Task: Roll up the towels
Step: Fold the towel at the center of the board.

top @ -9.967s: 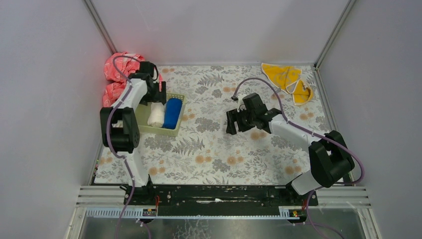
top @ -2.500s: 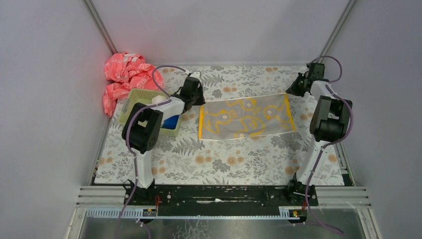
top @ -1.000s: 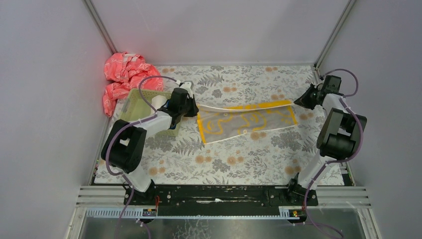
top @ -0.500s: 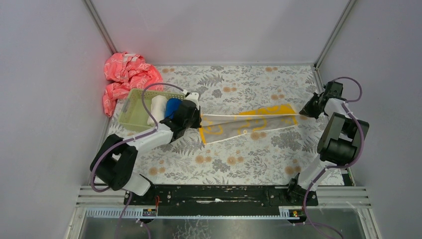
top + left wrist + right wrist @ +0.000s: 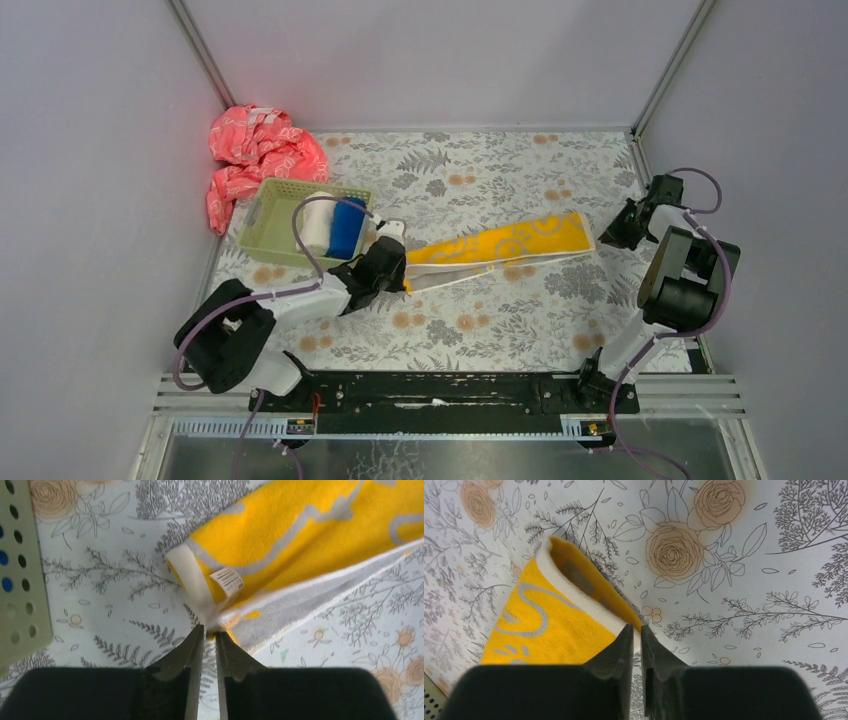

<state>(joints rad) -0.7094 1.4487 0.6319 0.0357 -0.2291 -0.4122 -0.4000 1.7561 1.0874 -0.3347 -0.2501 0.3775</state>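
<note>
The flower-printed bench (image 5: pixel 480 330) carries everything. Nearest, the left arm lies low across the bench's left half. The left hand (image 5: pixel 209 631) is down at the near left corner of the yellow-orange terry towel (image 5: pixel 500 245), which bears a pale grey squiggle pattern. The hand's two black fingers (image 5: pixel 192 650) stand almost together, with only a thin slit between them. The towel's corner sits right at their tips, and whether it is pinched or merely touching cannot be told.

The towel is folded lengthwise into a long band, flat on the bench near the middle. It lies on a slant, the left end nearer and the right end farther. The yellow upper layer lies over a grey layer that pokes out along the near edge. A small white sewn-in label (image 5: pixel 226 581) shows near the left end.

At the near right corner of the band, the right hand (image 5: pixel 637 630) points down at the bench. Its fingers are likewise all but closed, leaving a narrow gap. The white-edged fold of the towel reaches their tips, but a grip cannot be made out.

Farther back on the left stands a pale green perforated plastic basket (image 5: pixel 262 215). It holds a rolled cream-white towel (image 5: pixel 319 222) and a rolled royal blue towel (image 5: pixel 347 228), side by side and touching. Beyond it, a crumpled pink-red cloth (image 5: pixel 255 155) lies in the far left corner.
</note>
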